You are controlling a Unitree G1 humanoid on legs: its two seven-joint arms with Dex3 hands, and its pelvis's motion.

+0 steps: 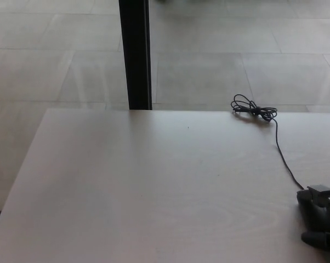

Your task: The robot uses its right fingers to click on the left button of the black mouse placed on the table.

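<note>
Mouse (313, 211) under right hand (325, 219) at table's (154, 192) right edge.
</note>
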